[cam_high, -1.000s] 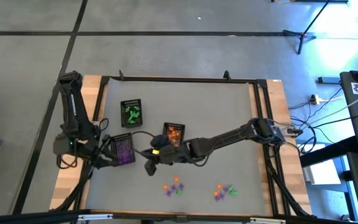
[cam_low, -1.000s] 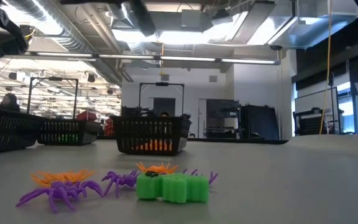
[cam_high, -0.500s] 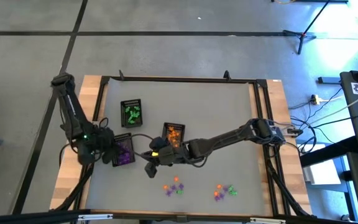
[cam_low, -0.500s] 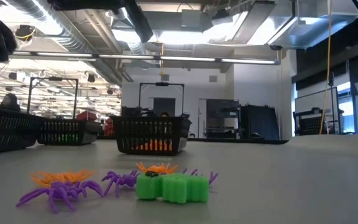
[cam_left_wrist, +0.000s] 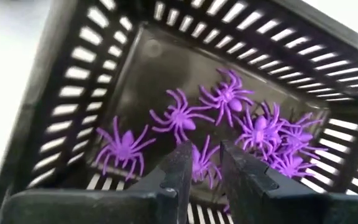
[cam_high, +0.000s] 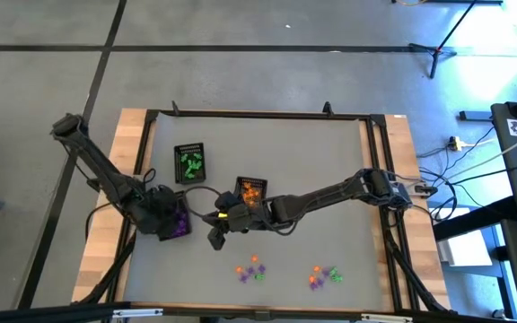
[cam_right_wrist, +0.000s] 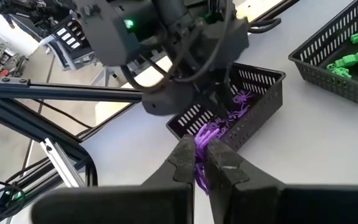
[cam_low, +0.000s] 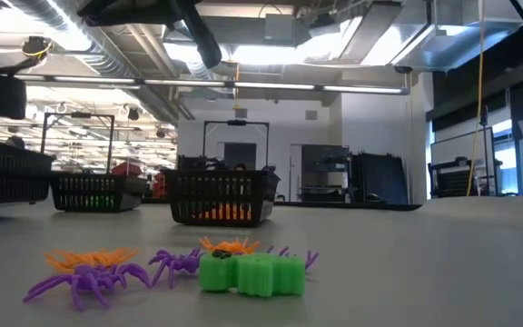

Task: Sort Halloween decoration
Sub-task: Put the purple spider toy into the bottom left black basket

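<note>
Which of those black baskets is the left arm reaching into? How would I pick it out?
On the grey table stand three black slotted plastic baskets. Take the one nearest the left edge, the purple-spider basket, under the left gripper. It alone holds purple spiders; its neighbours hold green or orange pieces.

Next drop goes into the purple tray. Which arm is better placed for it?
Right. The right gripper seems to pinch a purple spider, just short of the purple tray. The left gripper hangs over that tray and may need to clear first.

Your left gripper [cam_high: 170, 224] sits low, fingers nearly closed; your right gripper [cam_high: 215, 237], outstretched, seems pinched shut.
</note>
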Available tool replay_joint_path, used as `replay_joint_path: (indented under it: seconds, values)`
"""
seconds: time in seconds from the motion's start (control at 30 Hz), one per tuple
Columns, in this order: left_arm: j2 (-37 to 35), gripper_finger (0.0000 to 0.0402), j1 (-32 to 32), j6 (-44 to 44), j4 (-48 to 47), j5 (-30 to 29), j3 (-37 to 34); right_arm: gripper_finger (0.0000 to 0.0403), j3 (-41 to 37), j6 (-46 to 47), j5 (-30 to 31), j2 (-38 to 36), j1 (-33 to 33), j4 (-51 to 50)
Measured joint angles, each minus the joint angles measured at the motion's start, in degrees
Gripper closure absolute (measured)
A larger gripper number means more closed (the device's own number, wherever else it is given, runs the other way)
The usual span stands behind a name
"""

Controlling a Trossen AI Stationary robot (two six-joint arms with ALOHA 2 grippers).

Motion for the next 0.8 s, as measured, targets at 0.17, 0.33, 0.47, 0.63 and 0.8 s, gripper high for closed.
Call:
replay_joint_path:
  seconds: [0.17, 0.33, 0.47, 0.63, 0.8]
  values:
    - [4.66, 0.0325, 5.28, 6.74, 4.50, 1.71, 0.00, 0.0386, 0.00, -0.02, -0.25, 0.00, 0.07, 0.00]
    - [8.62, 0.0325, 9.55, 15.25, 12.51, 1.84, 0.02, 0.0386, 0.00, -0.02, -0.28, 0.00, 0.13, -0.13]
    - [11.39, 0.0325, 12.28, 21.52, 19.63, 1.69, 0.02, 0.0386, 0.00, -0.02, -0.45, 0.00, 0.13, -0.13]
    - [14.91, 0.0325, 14.46, 26.88, 26.35, 1.82, 0.02, 0.0386, 0.00, -0.04, -1.76, 0.00, 0.13, -0.25]
    - [15.83, 0.0325, 15.77, 28.70, 27.31, 3.86, 0.57, 0.0386, -0.02, -0.02, -1.76, 0.00, 0.13, -0.53]
